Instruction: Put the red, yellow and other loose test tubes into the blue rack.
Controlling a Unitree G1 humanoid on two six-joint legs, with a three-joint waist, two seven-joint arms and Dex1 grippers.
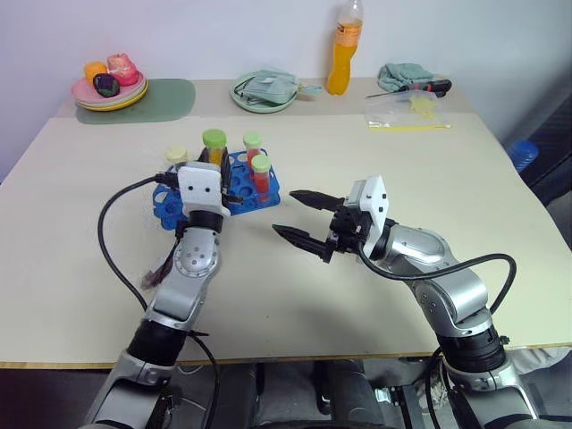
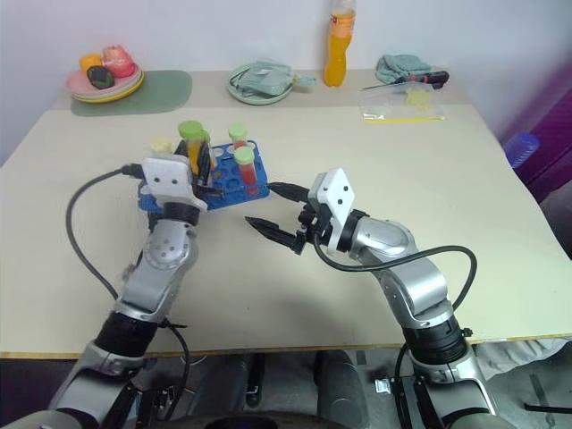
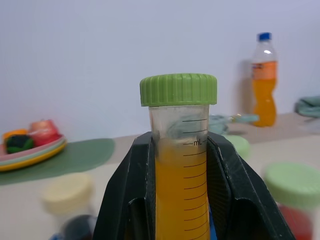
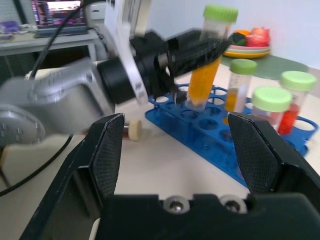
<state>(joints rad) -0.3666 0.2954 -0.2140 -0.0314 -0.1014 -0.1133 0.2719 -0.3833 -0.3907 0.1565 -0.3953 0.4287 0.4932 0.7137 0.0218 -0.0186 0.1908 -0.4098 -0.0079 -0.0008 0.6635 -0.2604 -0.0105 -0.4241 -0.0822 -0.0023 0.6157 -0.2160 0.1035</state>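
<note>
My left gripper [image 1: 217, 166] is shut on a yellow test tube [image 3: 181, 190] with a green cap and holds it upright. The tube's lower end [image 4: 193, 102] hangs at the holes of the blue rack [image 1: 265, 191], near the rack's middle. Other green-capped tubes stand in the rack, two with red liquid [image 1: 261, 177]. A cream-capped tube [image 4: 132, 130] lies on the table just in front of the rack. To the right of the rack my right gripper [image 1: 284, 212] stands open and level, with nothing between its fingers, pointing toward the rack.
Along the table's far edge stand a tall orange drink bottle [image 1: 344, 46], a stack of plates with toy food [image 1: 109, 89] on a green mat [image 1: 170, 100], a green dish with a cloth [image 1: 264, 90], a clear bag [image 1: 407, 113] and a screwdriver [image 1: 420, 88].
</note>
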